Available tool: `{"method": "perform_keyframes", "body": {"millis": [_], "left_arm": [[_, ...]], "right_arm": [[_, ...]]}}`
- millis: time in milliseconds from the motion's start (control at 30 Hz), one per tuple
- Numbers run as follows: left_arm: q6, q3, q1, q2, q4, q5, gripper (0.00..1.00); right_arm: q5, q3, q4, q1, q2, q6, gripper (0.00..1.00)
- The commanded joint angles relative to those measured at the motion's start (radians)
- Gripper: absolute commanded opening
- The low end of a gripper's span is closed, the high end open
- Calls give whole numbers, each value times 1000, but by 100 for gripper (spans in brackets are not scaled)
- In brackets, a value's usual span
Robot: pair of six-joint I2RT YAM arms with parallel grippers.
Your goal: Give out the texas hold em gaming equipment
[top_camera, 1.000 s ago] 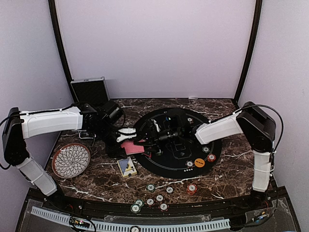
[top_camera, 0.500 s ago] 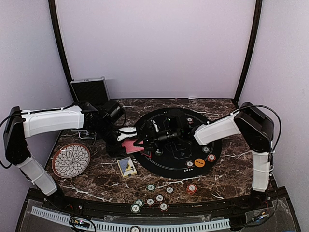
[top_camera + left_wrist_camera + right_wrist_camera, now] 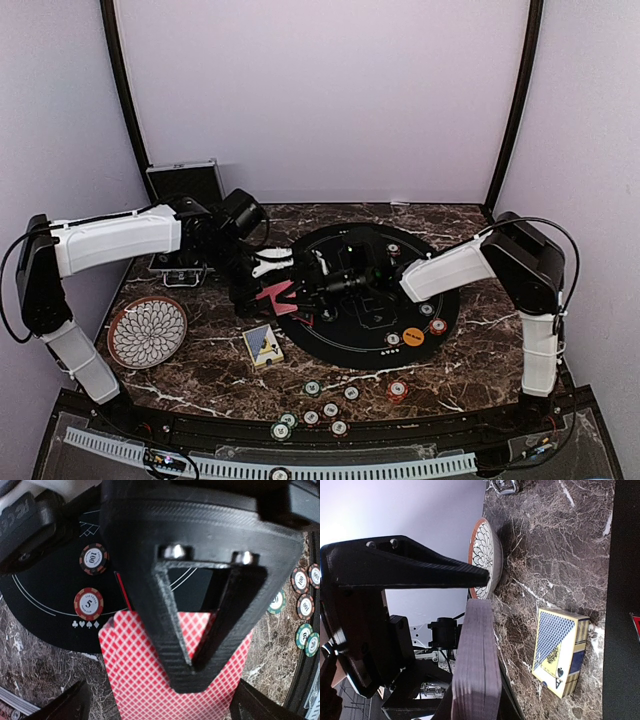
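Near edge of bench (image 3: 200, 385): loose chips (image 3: 312, 388), red, green & white, scattered, a few close together. Just behind, a blue card box (image 3: 263, 345) lies flat, w/ a patterned plate (image 3: 147, 331) to its L. Round black mat (image 3: 350, 345) mid-bench carries an orange disc (image 3: 413, 336) & several more chips near it. At mat's L rim: stack of red cards (image 3: 145, 680), part over mat, part over marble. R fingers (image 3: 170, 630) clamped on the stack, top & bottom. L fingers (image 3: 70, 705) spread wide either side, not gripping. Can't tell if stack touches bench. Metal case (image 3: 185, 180) at far L.
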Motion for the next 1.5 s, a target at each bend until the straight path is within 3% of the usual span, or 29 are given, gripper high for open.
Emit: {"method": "perform_keyframes", "body": {"millis": [0, 433, 800, 1067, 1400, 1467], "left_arm": [[44, 33, 2, -5, -23, 85, 99], [83, 46, 2, 62, 7, 67, 99], [60, 53, 4, 54, 30, 69, 73], [61, 89, 3, 68, -13, 72, 51], [77, 102, 3, 80, -49, 40, 44], [81, 104, 3, 85, -56, 35, 43]], "right_arm": [[-14, -2, 94, 5, 6, 22, 3], [-35, -27, 209, 3, 15, 96, 3], [-34, -45, 285, -1, 39, 141, 7], [-22, -40, 284, -4, 49, 142, 31], [-18, -26, 278, -5, 68, 147, 31], [-10, -28, 281, -8, 73, 154, 25]]}}
